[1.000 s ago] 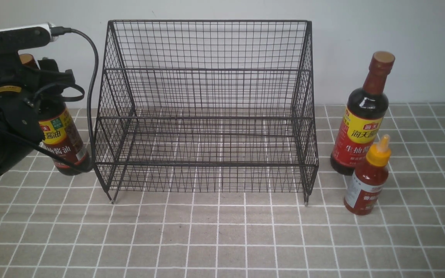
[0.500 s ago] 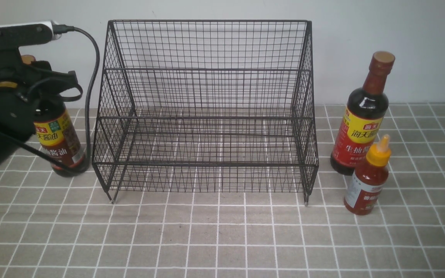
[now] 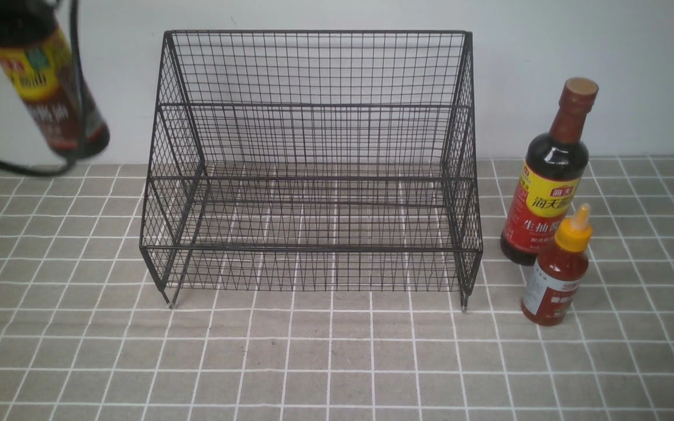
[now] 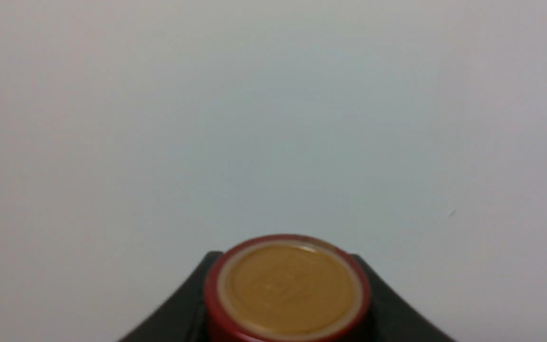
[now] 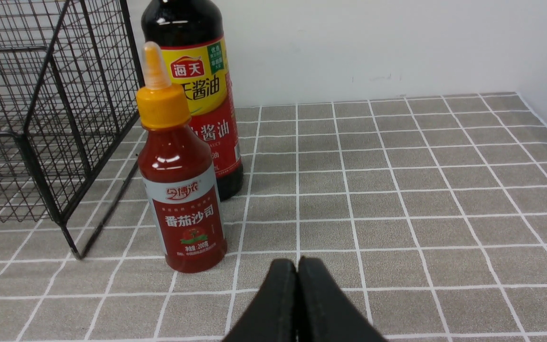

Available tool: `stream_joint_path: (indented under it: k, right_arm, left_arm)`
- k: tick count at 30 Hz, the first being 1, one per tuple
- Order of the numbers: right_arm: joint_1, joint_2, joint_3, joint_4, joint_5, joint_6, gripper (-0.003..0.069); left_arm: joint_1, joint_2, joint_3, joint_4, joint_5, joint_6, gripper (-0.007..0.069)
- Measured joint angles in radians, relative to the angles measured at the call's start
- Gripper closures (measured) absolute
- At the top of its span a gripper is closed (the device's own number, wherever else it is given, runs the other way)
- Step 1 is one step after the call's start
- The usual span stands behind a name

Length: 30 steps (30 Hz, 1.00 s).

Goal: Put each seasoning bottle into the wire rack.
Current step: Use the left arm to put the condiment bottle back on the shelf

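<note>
A tall dark soy-sauce bottle (image 3: 27, 64) hangs tilted in the air at the upper left, left of the black wire rack (image 3: 313, 146). Its top runs out of the front view. In the left wrist view its brown cap (image 4: 285, 289) sits between the black fingers of my left gripper (image 4: 285, 255), which is shut on it. A second soy-sauce bottle (image 3: 547, 193) (image 5: 197, 95) and a short red sauce bottle (image 3: 556, 275) (image 5: 181, 190) stand right of the rack (image 5: 41, 118). My right gripper (image 5: 297, 261) is shut and empty, low over the tiles near the red bottle.
A black cable (image 3: 76, 88) loops down across the lifted bottle. A pale wall stands close behind the rack. The tiled tabletop (image 3: 337, 362) stretches out in front of the rack.
My left gripper closed on the left soy-sauce bottle and lifted it off the table, up toward the top left. The arm has left the front view. The right side has not moved.
</note>
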Motion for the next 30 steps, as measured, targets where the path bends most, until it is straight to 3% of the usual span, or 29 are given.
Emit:
stream_joint_path:
  k: [7, 15, 30]
  right_arm:
    - [0.0, 0.0, 0.0, 0.0, 0.0, 0.0, 0.0673]
    - [0.0, 0.0, 0.0, 0.0, 0.0, 0.0, 0.0673]
    - [0.0, 0.0, 0.0, 0.0, 0.0, 0.0, 0.0673]
  left_arm:
    - [-0.074, -0.002, -0.115, 0.011, 0.153, 0.0, 0.0363]
    - [-0.183, 0.017, -0.124, 0.011, 0.178, -0.007, 0.0363]
    - [-0.19, 0.19, -0.124, 0.014, 0.16, -0.008, 0.0363]
